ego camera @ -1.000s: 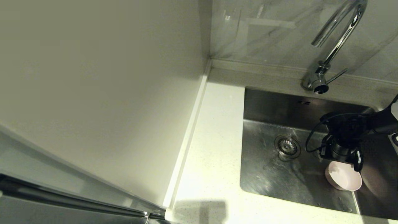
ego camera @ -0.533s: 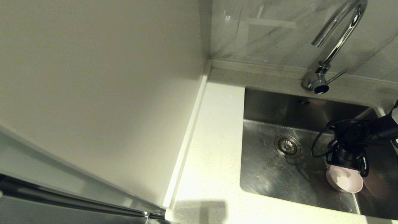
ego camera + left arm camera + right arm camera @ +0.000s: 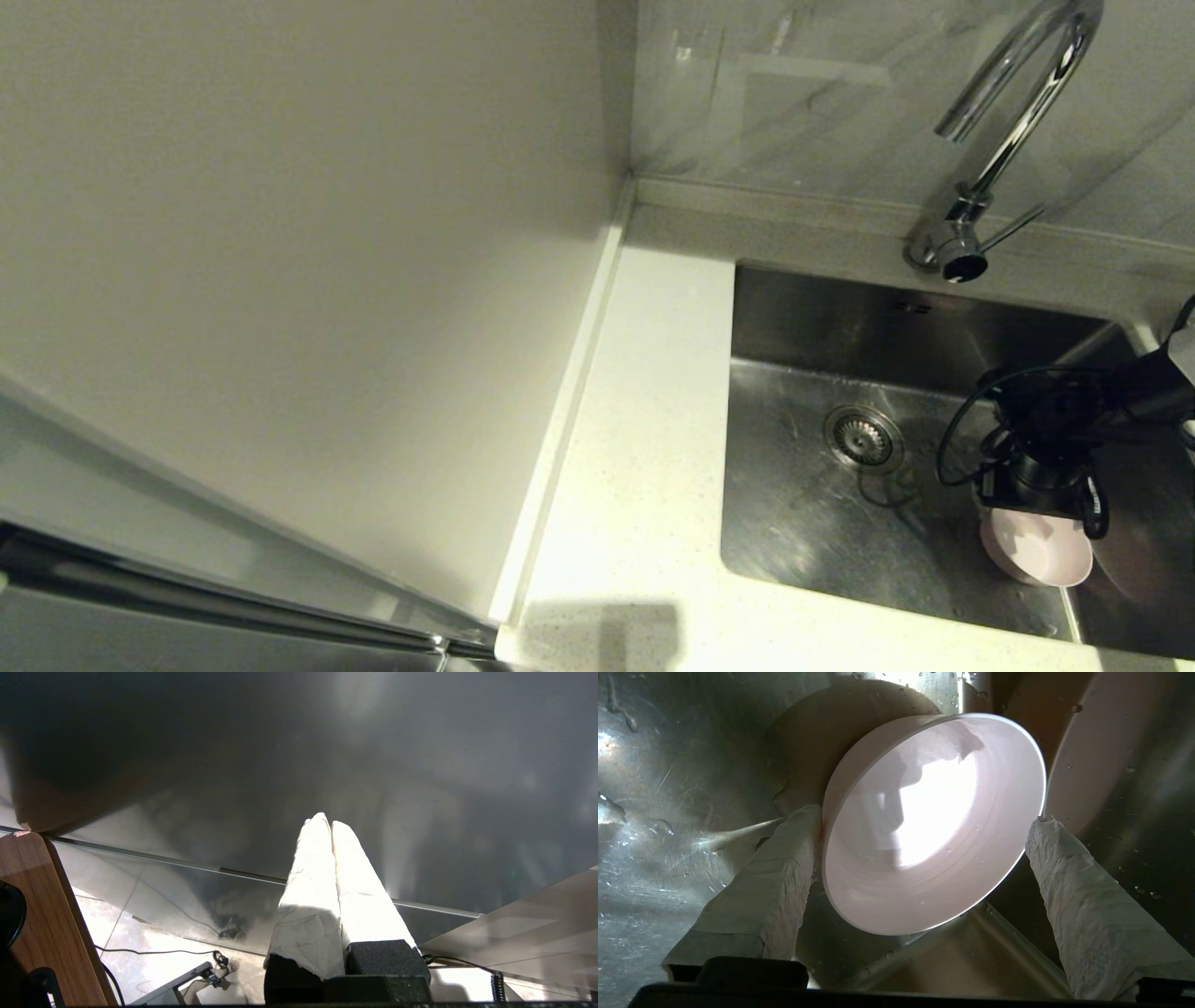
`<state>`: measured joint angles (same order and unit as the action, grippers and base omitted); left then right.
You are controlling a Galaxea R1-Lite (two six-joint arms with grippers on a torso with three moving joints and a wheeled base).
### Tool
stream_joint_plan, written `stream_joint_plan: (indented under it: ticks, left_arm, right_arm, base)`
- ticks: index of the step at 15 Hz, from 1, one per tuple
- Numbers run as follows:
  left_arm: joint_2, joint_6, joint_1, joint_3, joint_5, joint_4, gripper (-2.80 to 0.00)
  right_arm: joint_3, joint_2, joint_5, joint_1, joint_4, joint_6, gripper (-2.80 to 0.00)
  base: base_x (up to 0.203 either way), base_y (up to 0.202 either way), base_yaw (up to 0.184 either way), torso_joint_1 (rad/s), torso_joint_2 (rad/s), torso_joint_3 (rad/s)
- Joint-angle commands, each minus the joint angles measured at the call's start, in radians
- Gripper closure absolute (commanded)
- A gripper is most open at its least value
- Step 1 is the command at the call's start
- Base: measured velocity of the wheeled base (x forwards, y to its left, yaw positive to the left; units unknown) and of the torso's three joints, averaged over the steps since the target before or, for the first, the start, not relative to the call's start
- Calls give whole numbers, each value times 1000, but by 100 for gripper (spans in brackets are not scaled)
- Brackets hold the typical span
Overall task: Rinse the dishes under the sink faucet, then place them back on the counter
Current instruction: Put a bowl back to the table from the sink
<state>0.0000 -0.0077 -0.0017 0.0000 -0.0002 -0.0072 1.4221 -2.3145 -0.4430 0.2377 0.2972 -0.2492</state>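
The pale pink bowl (image 3: 1038, 549) rests tilted at the right front of the steel sink (image 3: 803, 532). My right gripper (image 3: 1036, 511) reaches down onto it from the right. In the right wrist view the pink bowl (image 3: 934, 826) sits across the right gripper (image 3: 923, 816), one padded finger (image 3: 775, 877) pressing its outer wall and the other against its rim. Water drops dot the bowl. The chrome faucet (image 3: 1018, 112) stands behind the sink, no water running. The yellow-green and grey-blue bowls are out of view. My left gripper (image 3: 327, 822) is parked out of the head view, shut and empty.
White speckled counter (image 3: 635, 448) runs along the sink's left side, bounded by a raised edge strip (image 3: 569, 392) and a plain wall panel (image 3: 308, 261). The strainer drain (image 3: 863, 439) sits mid-basin. The sink's right wall (image 3: 1148, 551) is close beside the bowl.
My right gripper has moved the pink bowl a little to the right and toward the sink's front edge. The left arm has not moved.
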Motion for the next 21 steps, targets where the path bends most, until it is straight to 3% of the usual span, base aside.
stream_joint_plan:
  ticks: [1, 6, 11, 12, 21]
  left_arm:
    - [0, 0, 0, 3, 0, 0, 0]
    - [0, 0, 0, 3, 0, 0, 0]
    - [0, 0, 0, 3, 0, 0, 0]
    - [0, 0, 0, 3, 0, 0, 0]
    - [0, 0, 0, 3, 0, 0, 0]
  right_arm:
    - [0, -2, 3, 0, 3, 0, -280]
    - [-18, -23, 37, 2, 1, 120, -280]
    - [-17, -31, 41, 2, 0, 133, -280]
    - [-17, -31, 41, 2, 2, 139, 0]
    - [-29, 11, 42, 0, 0, 140, 0]
  base:
    - [0, 0, 0, 0, 0, 0]
    - [0, 0, 0, 0, 0, 0]
    - [0, 0, 0, 0, 0, 0]
    - [0, 0, 0, 0, 0, 0]
    - [0, 0, 0, 0, 0, 0]
